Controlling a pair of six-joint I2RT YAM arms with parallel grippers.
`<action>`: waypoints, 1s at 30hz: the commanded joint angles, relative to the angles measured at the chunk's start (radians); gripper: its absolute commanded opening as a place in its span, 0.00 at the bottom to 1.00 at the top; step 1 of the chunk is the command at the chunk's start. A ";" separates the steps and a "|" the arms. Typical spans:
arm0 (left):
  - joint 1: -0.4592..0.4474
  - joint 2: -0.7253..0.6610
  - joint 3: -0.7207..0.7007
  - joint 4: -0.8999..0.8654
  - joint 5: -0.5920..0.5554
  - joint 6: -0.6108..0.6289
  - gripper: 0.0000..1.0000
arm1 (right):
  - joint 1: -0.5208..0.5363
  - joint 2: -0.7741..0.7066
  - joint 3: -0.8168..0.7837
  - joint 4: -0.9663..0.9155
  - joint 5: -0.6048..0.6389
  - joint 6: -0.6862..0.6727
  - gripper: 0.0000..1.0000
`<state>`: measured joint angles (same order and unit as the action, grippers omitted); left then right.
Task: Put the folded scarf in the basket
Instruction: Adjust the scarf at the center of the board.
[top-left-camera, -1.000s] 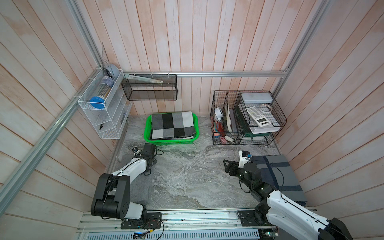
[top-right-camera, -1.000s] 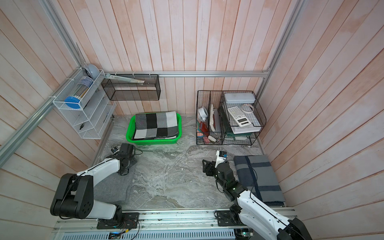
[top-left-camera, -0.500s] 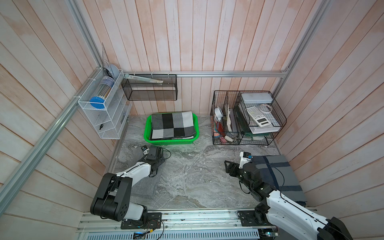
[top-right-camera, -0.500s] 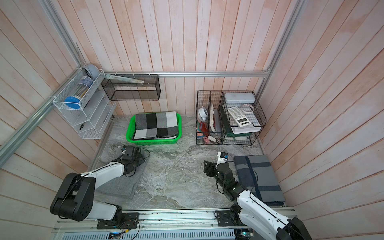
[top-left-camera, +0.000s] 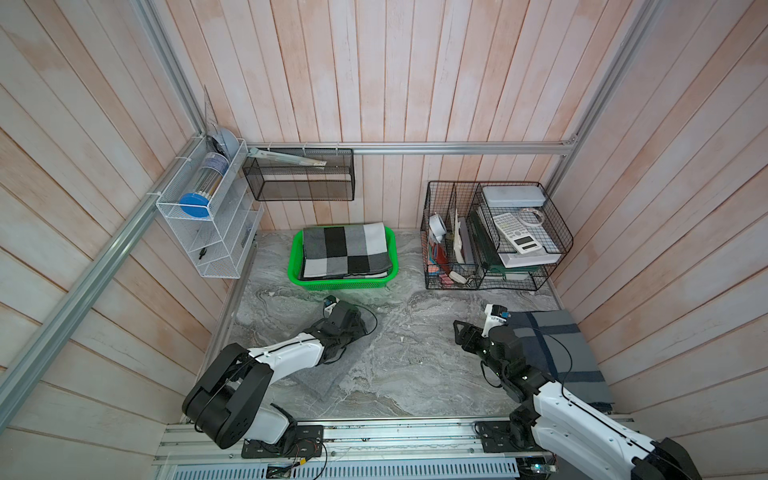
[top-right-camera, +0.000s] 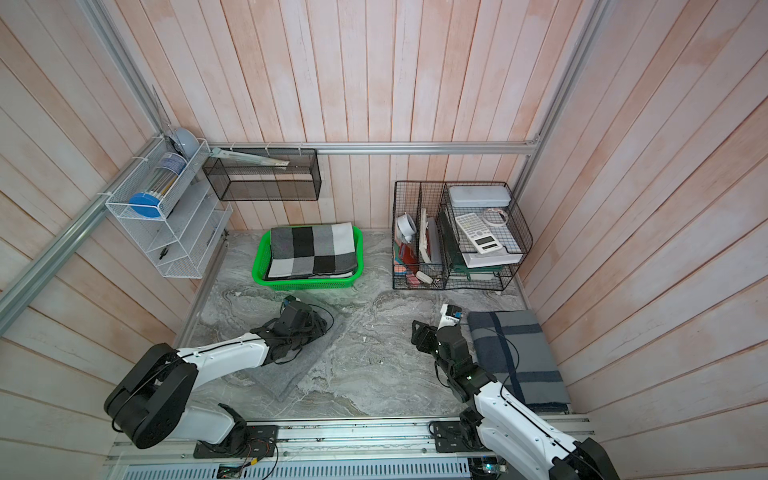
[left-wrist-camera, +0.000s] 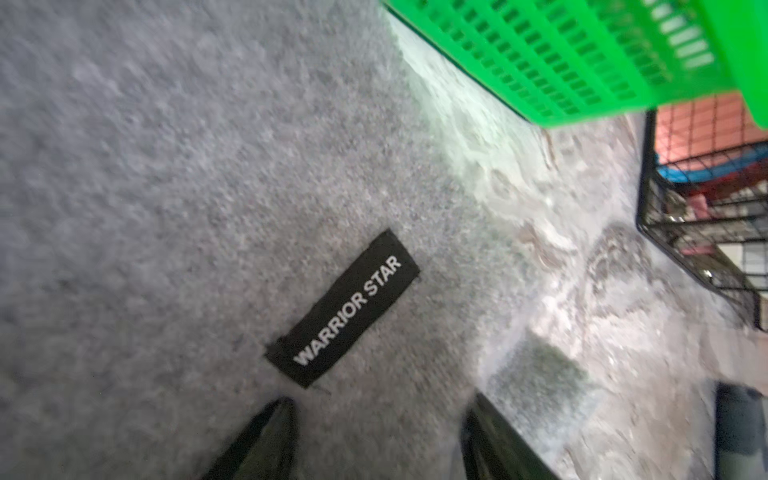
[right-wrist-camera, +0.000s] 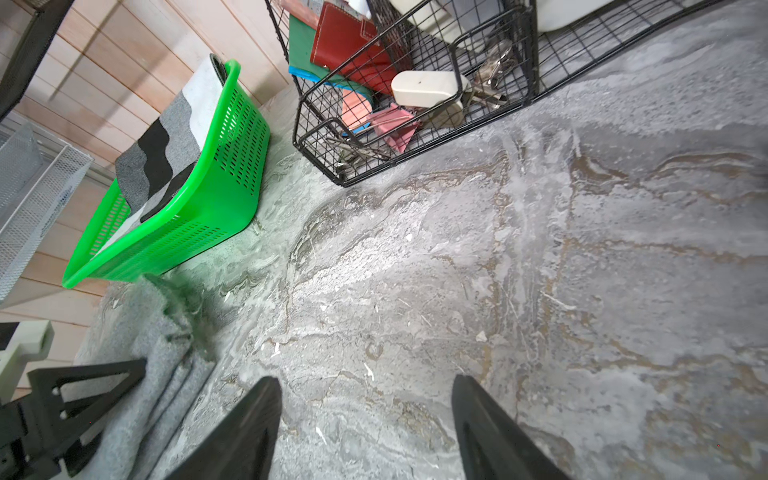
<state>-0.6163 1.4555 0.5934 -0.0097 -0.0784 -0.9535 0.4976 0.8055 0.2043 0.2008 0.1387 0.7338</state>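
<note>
my left gripper (left-wrist-camera: 380, 399) has slid over from the wall side and now hangs low over the grey scarf (left-wrist-camera: 208, 199), jaws apart and holding nothing, with the scarf dragged along to just in front of the green basket (top-left-camera: 340, 284), so i think grabbing it comes next, while my right gripper (right-wrist-camera: 365, 379) waits with jaws apart too.

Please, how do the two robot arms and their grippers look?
The left arm and right arm have white shells, bulky black joints and thin black cables. The left gripper and right gripper have black fingers tapering to narrow tips.
</note>
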 joint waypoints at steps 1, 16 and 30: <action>-0.081 0.059 -0.018 -0.004 0.092 -0.053 0.66 | -0.026 -0.003 0.013 -0.015 -0.026 0.005 0.71; -0.152 -0.186 0.035 -0.151 -0.190 -0.036 1.00 | -0.070 0.105 0.060 0.108 -0.225 -0.017 0.74; -0.079 -0.805 -0.258 -0.357 -0.493 -0.256 1.00 | 0.113 0.722 0.477 0.234 -0.461 -0.121 0.73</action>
<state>-0.7044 0.7200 0.3668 -0.2615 -0.4881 -1.1198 0.5507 1.4528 0.5980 0.4252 -0.2672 0.6731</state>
